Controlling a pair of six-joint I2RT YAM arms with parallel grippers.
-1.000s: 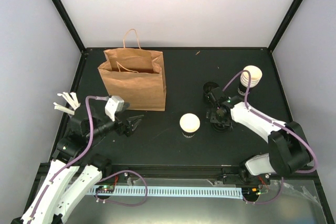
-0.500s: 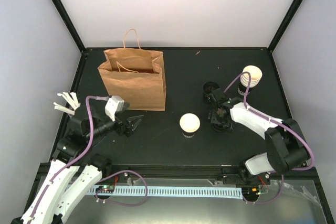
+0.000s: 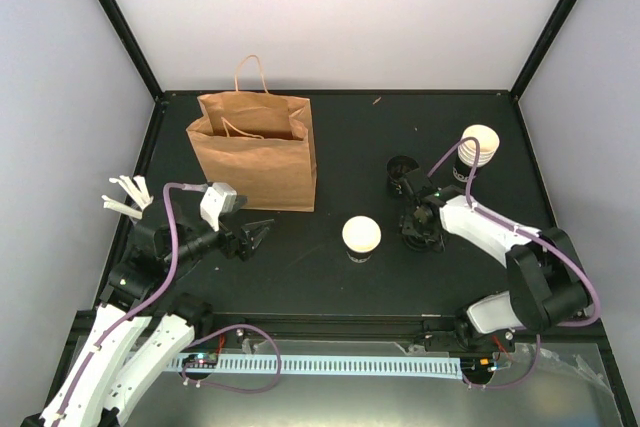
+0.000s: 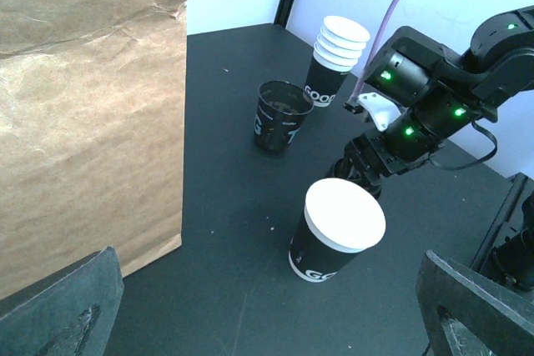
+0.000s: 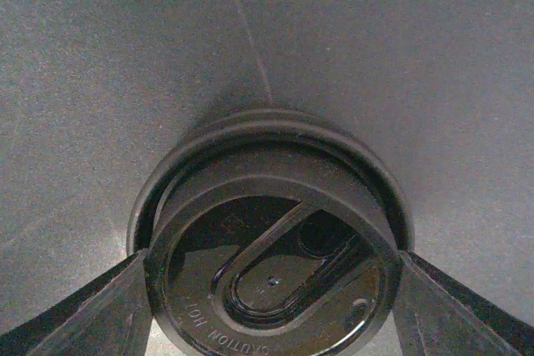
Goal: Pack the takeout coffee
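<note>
- While the left arm has not stirred over the last second, the right claw (image 5: 269, 293) has been drawing its fingers in around a black lid (image 5: 267, 239) that lies flat on the surface (image 3: 330, 147).
- Its wrist view shows one finger at each side of the lid's rim. They seem to touch it, but I cannot tell whether the lid is pinched or only bracketed.
- From above, the right forearm has shifted only slightly, and nothing else on the surface has moved.
- My reading is that the lid is being fetched to cap the drink, so the packing itself has not yet begun.
- The takeout coffee (image 3: 361, 237) stands upright and uncapped on the surface. It is between the two arms, near the right claw, and apart from the brown paper bag (image 3: 255, 152) to its left.
- The left claw (image 3: 258, 235) hangs spread wide and empty, facing the cup from beside the bag's near corner.
- From above, the right claw's body covers the lid, so only the wrist camera shows it, and its near edge is cut off there.
- The bag's inside cannot be seen from any view.
- The dark-lined cup (image 4: 282, 114) and the nested stack of cups (image 4: 338, 60) stand behind the right arm, and the arm partly masks the dark-lined cup from above.
- Some white pieces (image 3: 125, 192) at the left edge are too small to name.
</note>
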